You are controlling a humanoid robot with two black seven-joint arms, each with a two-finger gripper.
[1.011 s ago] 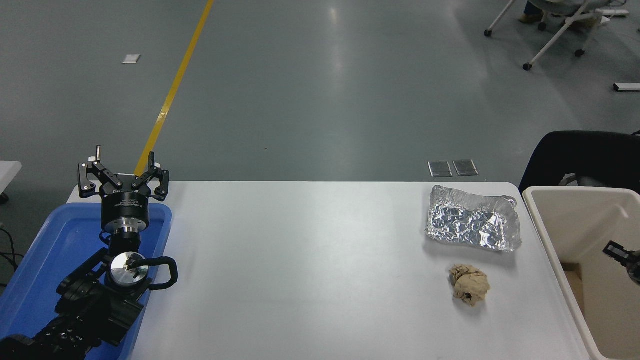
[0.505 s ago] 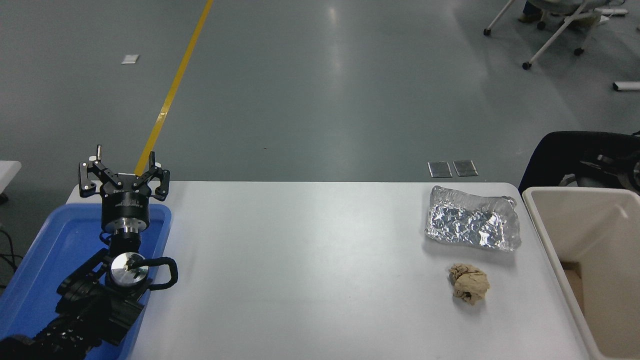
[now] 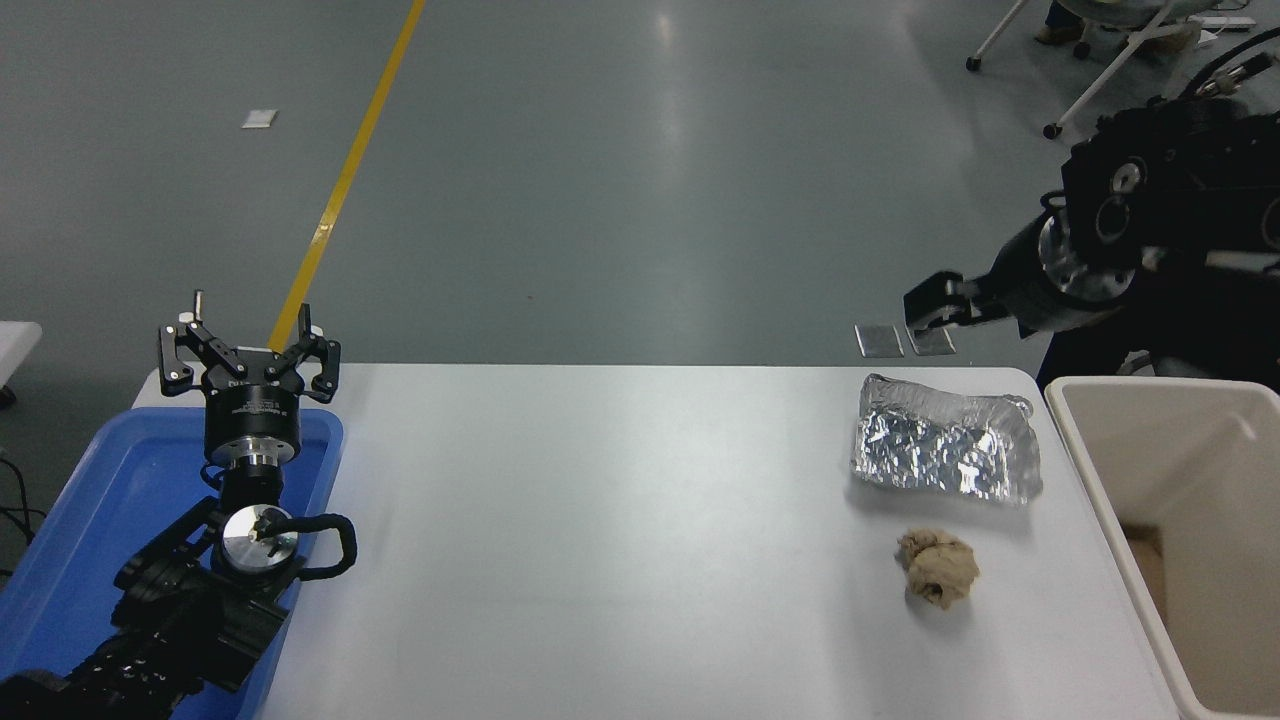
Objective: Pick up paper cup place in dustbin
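Observation:
The paper cup is not in view anywhere on the table or in a gripper. The beige dustbin [image 3: 1150, 386] stands at the table's right end, cut off by the picture's edge, and what shows of its inside holds no cup. My right gripper [image 3: 935, 305] is raised above the table's far right corner, over the floor behind the foil tray and to the left of the dustbin; it is seen side-on and nothing shows in it. My left gripper [image 3: 250, 348] is parked open and empty over the blue tray at the lower left.
A crinkled silver foil tray [image 3: 945, 450] lies at the far right of the white table [image 3: 600, 520]. A crumpled brown paper ball [image 3: 938, 567] lies just in front of it. A blue plastic tray [image 3: 120, 480] sits at the left end under the left arm.
My right arm has risen from low over the dustbin at the right edge to high above the table's far right corner. The left arm and the things on the table have not moved.

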